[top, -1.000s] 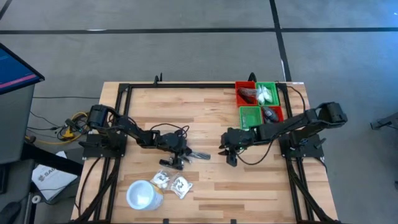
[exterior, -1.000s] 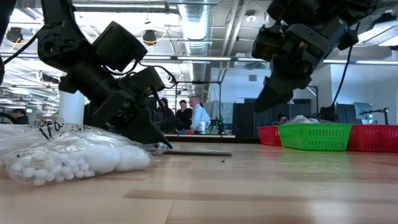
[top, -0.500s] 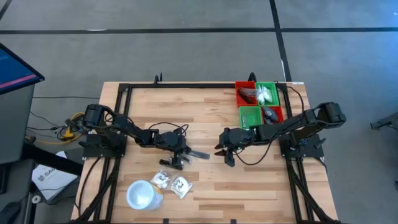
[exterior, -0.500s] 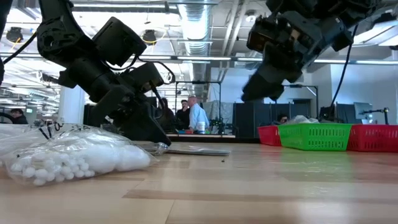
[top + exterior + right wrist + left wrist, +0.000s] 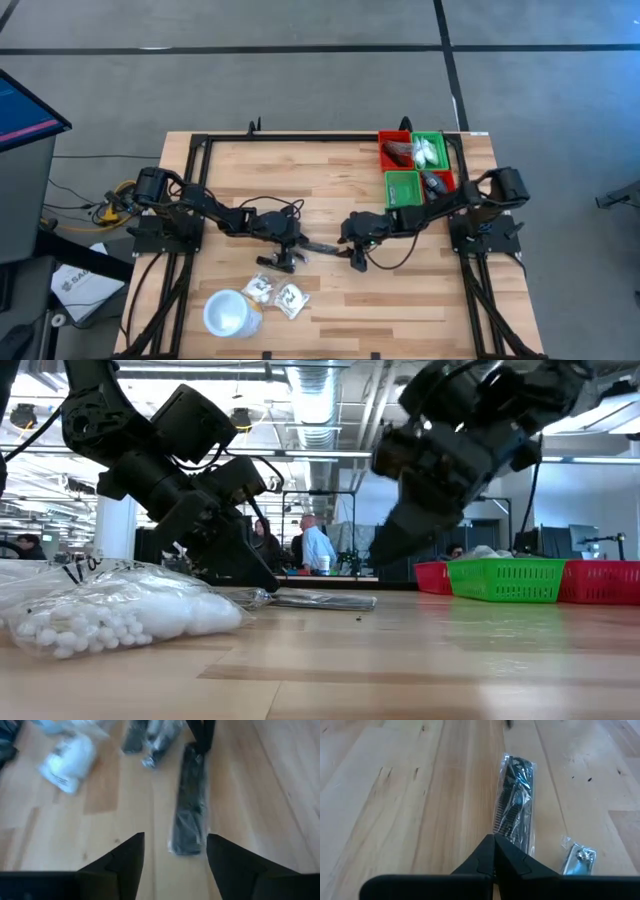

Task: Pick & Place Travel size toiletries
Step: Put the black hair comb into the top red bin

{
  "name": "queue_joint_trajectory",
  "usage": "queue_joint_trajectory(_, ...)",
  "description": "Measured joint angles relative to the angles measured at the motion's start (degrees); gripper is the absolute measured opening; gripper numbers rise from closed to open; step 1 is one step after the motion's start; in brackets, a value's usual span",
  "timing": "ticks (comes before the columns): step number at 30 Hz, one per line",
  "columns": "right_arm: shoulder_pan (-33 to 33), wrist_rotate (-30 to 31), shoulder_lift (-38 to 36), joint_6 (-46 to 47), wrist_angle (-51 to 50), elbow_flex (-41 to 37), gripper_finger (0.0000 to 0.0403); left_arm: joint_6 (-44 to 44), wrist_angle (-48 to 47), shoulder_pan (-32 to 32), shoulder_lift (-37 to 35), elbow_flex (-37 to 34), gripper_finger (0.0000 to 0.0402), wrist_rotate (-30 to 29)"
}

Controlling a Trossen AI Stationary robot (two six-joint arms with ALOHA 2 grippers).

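Observation:
A dark comb in a clear packet (image 5: 516, 802) lies at mid-table, one of the travel size toiletries. My left gripper (image 5: 493, 839) is shut on its end nearer the table's left edge. My right gripper (image 5: 175, 836) hovers open over the packet's other end (image 5: 189, 827), a finger on either side, touching nothing. In the low view the packet (image 5: 322, 600) lies about level, low over the wood. Two sachets with white contents (image 5: 278, 294) lie near the front edge, and a small packet (image 5: 578, 858) lies beside my left gripper. My left gripper pinches the comb packet's end (image 5: 506, 836) between its two shut fingertips. The fingers slant down from the table's left side and lie along the packet. The packet stretches away from them about level; whether its free end rests on the table I cannot tell.
A white cup (image 5: 228, 312) stands at the front left beside the sachets. Red and green bins (image 5: 404, 186) holding other items sit at the far right. People stand in the room beyond the table. Bare wood lies at front right.
My right gripper has moved toward the table's left edge and down, from a little to the right of the comb packet's free end to just over it. The packet and my left gripper have risen slightly.

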Motion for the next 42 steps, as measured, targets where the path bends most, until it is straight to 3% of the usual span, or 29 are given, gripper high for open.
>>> queue_joint_trajectory(8,-0.89,-0.17,5.57,-2.06,-0.19,3.2,0.023,1.07,0.04,-0.31,-0.07,0.35,0.0,0.31)
queue_joint_trajectory(21,-1.29,-4.06,11.91,-2.09,0.18,7.74,0.0209,1.49,0.09,-0.31,-0.11,0.66,0.0,0.31)
queue_joint_trajectory(25,-1.48,-4.29,11.89,-2.08,-0.94,7.79,0.0166,1.49,0.07,-0.31,-0.11,0.66,0.0,0.18)
queue_joint_trajectory(32,-2.19,-5.27,11.63,-2.53,-2.68,7.91,0.0017,1.49,0.13,-0.31,-0.11,0.67,0.0,-0.26)
queue_joint_trajectory(42,-2.28,-4.81,10.31,-3.53,-3.85,7.68,0.0003,1.47,0.19,-0.15,-0.11,0.68,0.0,-4.83)
